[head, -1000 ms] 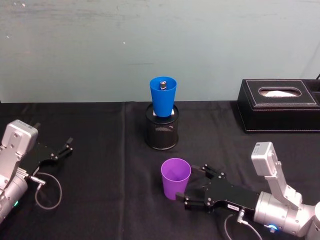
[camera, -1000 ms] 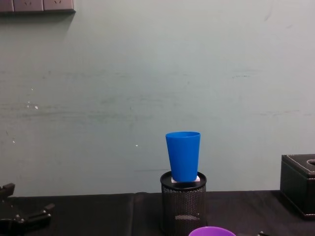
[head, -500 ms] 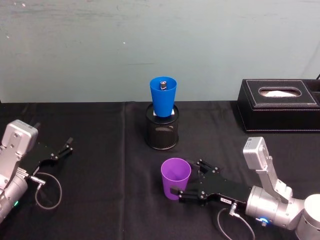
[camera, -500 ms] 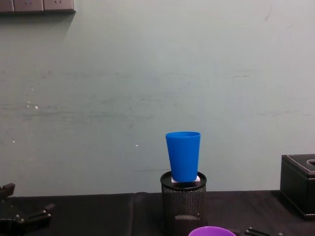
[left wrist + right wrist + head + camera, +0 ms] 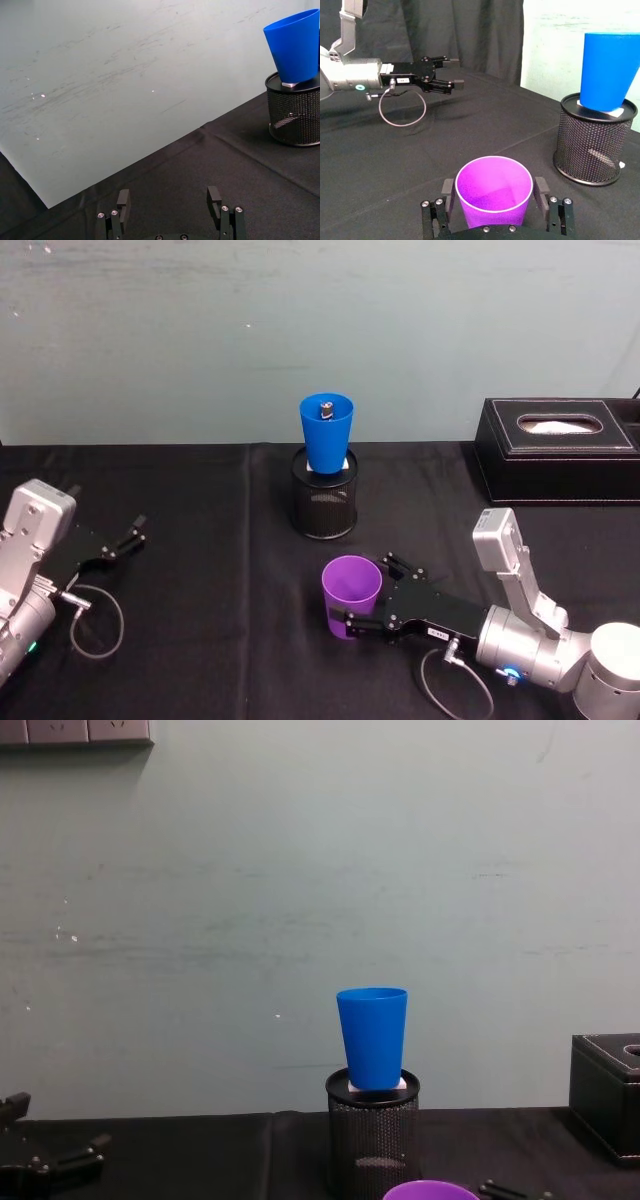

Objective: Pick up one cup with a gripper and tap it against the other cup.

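Low in the middle of the head view, the purple cup [image 5: 351, 592] stands upright on the black tablecloth [image 5: 200, 640], and the right gripper [image 5: 364, 590] reaches in from the lower right with its jaws spread, one on each side of the cup wall. In the right wrist view both fingers [image 5: 447, 189] sit just beside the cup with a thin gap showing, so nothing is clamped. The step in hand looks like the grasp: it would go best if the jaws close evenly around the middle of the wall and only firmly enough to hold, since thin tapered plastic can buckle or slip upward. The lift then has to be generous, because the blue cup [image 5: 326, 435] sits high at the centre of the frame, standing on the flat closed top of a black mesh pen holder [image 5: 323, 505] just behind. That perch looks loose, so a light tap on the side seems safer than a push. A small grey item lies inside the blue cup; I cannot tell what it is. Upper right, a black tissue box [image 5: 558, 450] stands well clear. The left gripper [image 5: 128, 537] rests at the left edge, jaws parted, empty.
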{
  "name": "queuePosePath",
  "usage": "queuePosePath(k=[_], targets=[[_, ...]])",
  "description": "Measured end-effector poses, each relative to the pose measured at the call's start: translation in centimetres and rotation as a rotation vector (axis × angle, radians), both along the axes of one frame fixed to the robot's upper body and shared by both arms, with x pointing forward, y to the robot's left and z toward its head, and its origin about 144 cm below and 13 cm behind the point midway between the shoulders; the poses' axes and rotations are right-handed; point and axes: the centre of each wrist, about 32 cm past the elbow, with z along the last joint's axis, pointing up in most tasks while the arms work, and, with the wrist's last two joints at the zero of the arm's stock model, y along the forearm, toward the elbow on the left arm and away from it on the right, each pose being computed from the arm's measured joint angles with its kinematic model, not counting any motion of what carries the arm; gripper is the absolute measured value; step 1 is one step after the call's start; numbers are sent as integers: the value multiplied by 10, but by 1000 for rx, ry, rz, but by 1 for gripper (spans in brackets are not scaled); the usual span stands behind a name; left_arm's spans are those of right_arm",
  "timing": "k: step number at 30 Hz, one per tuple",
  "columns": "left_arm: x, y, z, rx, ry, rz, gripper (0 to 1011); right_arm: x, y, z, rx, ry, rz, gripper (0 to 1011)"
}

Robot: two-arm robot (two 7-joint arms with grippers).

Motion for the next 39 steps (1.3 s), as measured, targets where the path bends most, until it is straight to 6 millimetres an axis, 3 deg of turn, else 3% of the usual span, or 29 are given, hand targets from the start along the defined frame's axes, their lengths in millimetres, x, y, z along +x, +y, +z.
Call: queuePosePath(k=[11,22,39], targets=[[0,0,0,0,0,0,1000,0,0,0,1,1,0,1003],[0,0,0,0,0,0,1000,0,0,0,2,1,-1,800],[0,0,0,0,0,0,1000,1,0,6,16,-4,1,736]])
